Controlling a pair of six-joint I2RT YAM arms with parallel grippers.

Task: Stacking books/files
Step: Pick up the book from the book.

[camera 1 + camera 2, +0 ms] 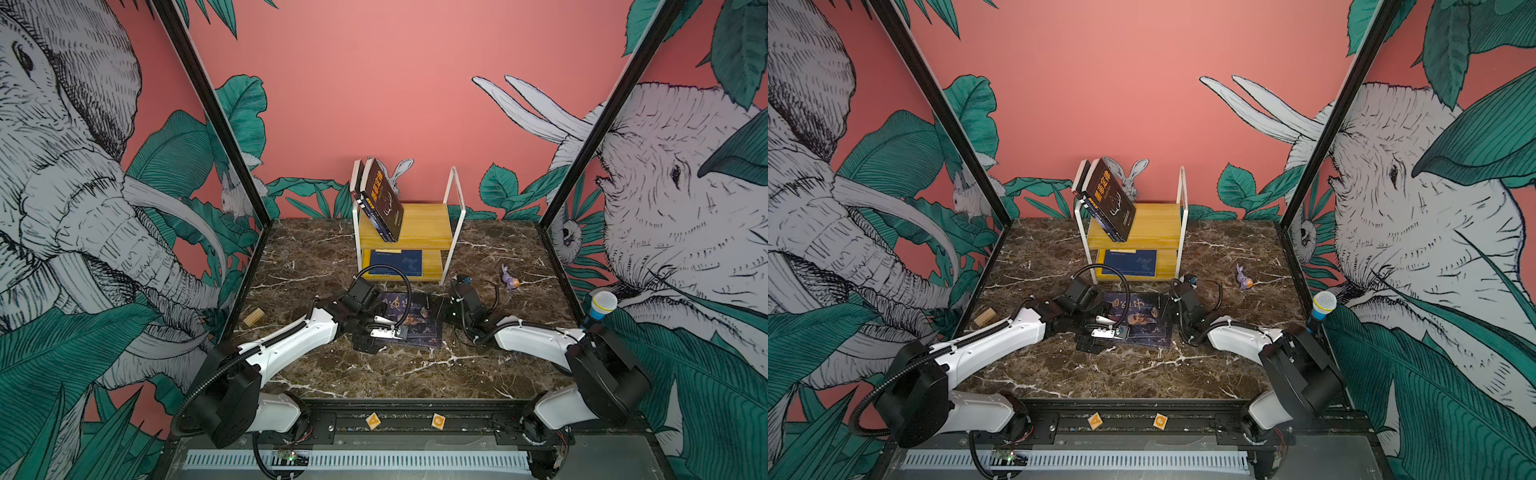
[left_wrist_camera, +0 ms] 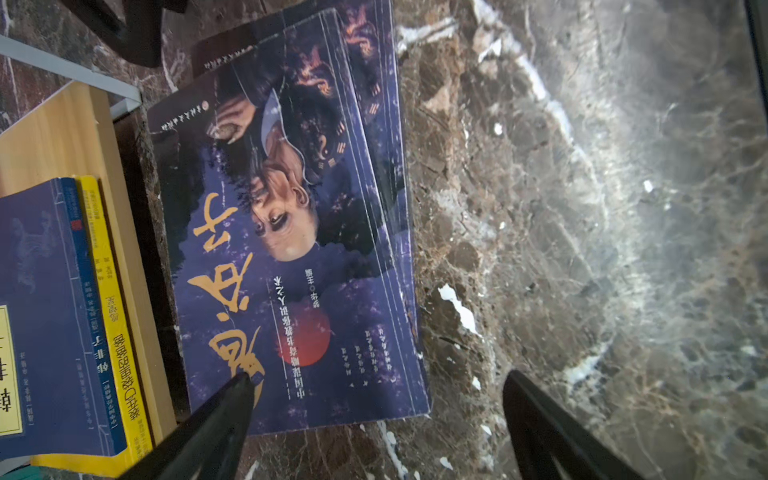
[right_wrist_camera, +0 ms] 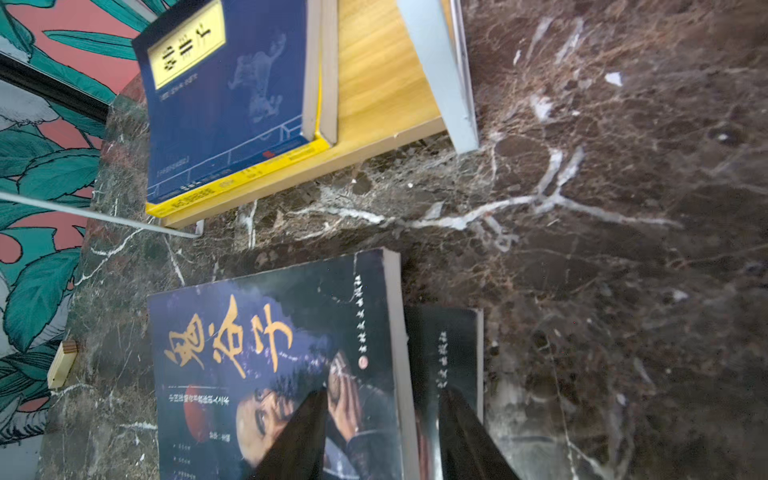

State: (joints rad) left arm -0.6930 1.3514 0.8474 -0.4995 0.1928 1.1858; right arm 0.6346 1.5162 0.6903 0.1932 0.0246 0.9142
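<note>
Two navy paperbacks with a bearded man's face are lying flat, one on the other, around the middle of the marble table (image 1: 374, 374), just in front of the shelf (image 1: 424, 224) that is standing at the centre of the far edge. The top paperback (image 2: 291, 232) is sitting slightly askew, so the lower paperback (image 3: 449, 353) is showing a strip on the side facing the table's right edge.

The left gripper (image 2: 381, 375) is hovering at the stack's side facing the left edge. Its jaws are standing wide apart and holding nothing. In the left wrist view one finger is showing over the cover by the gold title and the other over bare marble.

The right gripper (image 3: 382, 392) is hanging at the stack's opposite side with its fingers parted. One is over the top cover and one over the exposed strip, and the top paperback's page edge is lying between them with space on both sides.

On the shelf's lower tier a navy book (image 1: 397, 262) is resting on a yellow book (image 3: 249, 174). On the top tier a few dark books (image 1: 384, 199) are leaning against the frame.

A wooden block (image 1: 253, 317) is lying near the table's left edge, and a purple toy (image 1: 509, 279) is lying towards the right edge
</note>
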